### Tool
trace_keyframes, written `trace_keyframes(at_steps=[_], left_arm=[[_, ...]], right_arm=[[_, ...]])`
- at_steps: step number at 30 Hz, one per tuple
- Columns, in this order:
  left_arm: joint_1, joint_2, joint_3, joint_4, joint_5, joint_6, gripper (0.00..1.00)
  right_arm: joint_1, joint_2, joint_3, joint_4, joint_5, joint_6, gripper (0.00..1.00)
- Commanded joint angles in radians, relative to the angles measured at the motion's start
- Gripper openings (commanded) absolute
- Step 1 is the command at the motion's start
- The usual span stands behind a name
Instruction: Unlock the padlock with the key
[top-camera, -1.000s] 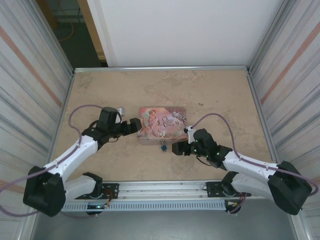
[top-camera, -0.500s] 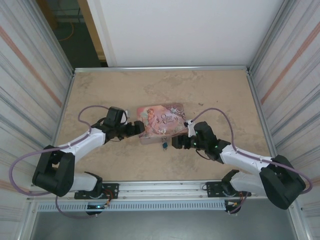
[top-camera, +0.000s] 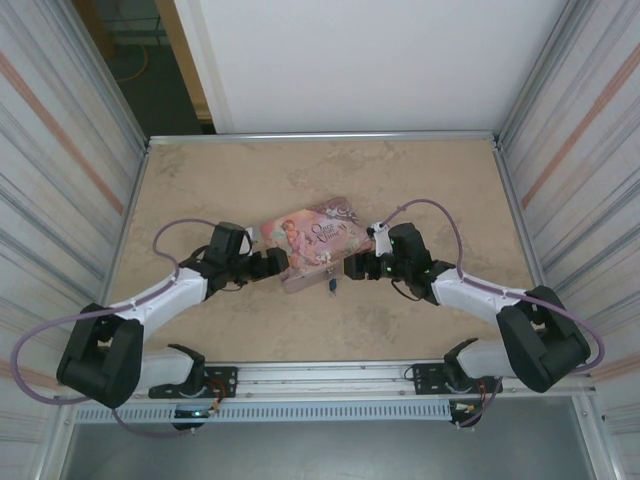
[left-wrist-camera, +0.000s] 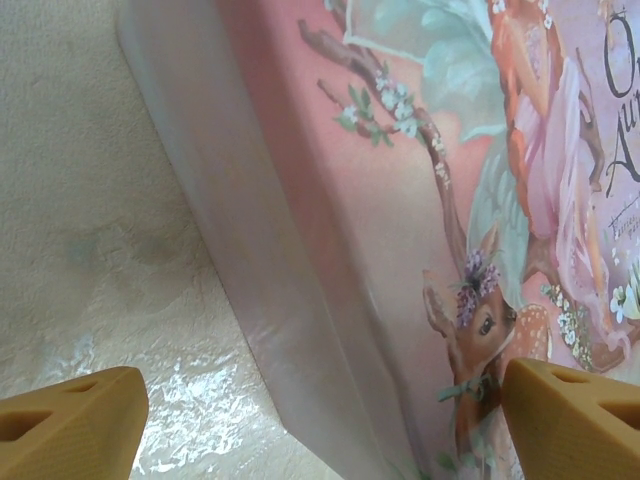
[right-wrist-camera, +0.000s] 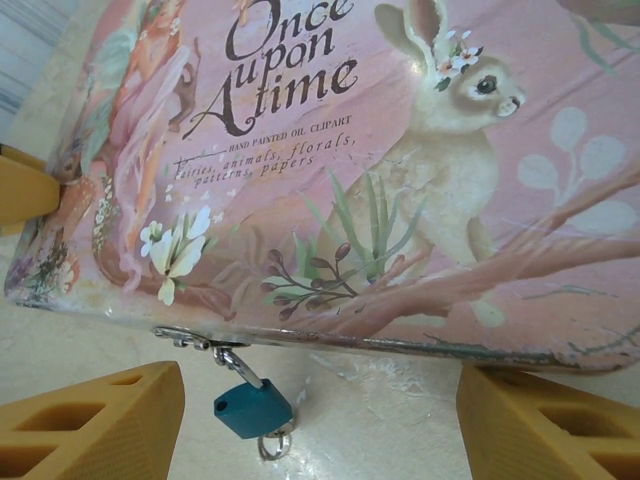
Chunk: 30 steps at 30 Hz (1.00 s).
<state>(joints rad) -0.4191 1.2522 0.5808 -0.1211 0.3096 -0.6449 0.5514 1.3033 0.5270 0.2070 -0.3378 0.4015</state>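
Note:
The padlock (right-wrist-camera: 252, 408) is a tiny teal block hanging by its shackle from the hasp on the front edge of the pink illustrated tin (right-wrist-camera: 400, 200). A small metal ring (right-wrist-camera: 272, 443) shows under it; the key itself cannot be made out. In the top view the padlock (top-camera: 331, 288) lies just in front of the tin (top-camera: 315, 240). My right gripper (right-wrist-camera: 320, 425) is open, facing the tin's front edge, the padlock just inside its left finger (right-wrist-camera: 90, 425). My left gripper (left-wrist-camera: 320, 420) is open around the tin's near left corner (left-wrist-camera: 330, 330). The two grippers (top-camera: 272, 263) (top-camera: 355, 268) flank the tin.
The tin lies slanted in the middle of a beige table (top-camera: 250, 180). A metal rail (top-camera: 320, 380) runs along the near edge, and corrugated walls (top-camera: 60, 180) close both sides. Purple cables loop off both arms.
The tin has turned counter-clockwise, its right end swinging toward the far side. The left gripper has come down, the right one has moved toward the far side, and the padlock has shifted slightly right.

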Motion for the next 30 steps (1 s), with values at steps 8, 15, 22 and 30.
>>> trace_keyframes(at_steps=[8, 15, 22, 30], left_arm=[[-0.016, -0.025, -0.028, -0.060, -0.044, -0.008, 0.91], [-0.017, -0.027, -0.024, -0.062, -0.045, -0.009, 0.91], [-0.017, -0.040, -0.030, -0.064, -0.047, -0.014, 0.92], [-0.017, -0.045, -0.029, -0.069, -0.053, -0.013, 0.92]], right_arm=[[0.155, -0.146, -0.052, -0.106, 0.140, 0.088, 0.68], [0.286, -0.012, 0.010, -0.113, 0.247, 0.132, 0.64], [0.334, 0.115, 0.071, -0.102, 0.286, 0.130, 0.59], [0.344, 0.179, 0.105, -0.103, 0.310, 0.111, 0.53]])
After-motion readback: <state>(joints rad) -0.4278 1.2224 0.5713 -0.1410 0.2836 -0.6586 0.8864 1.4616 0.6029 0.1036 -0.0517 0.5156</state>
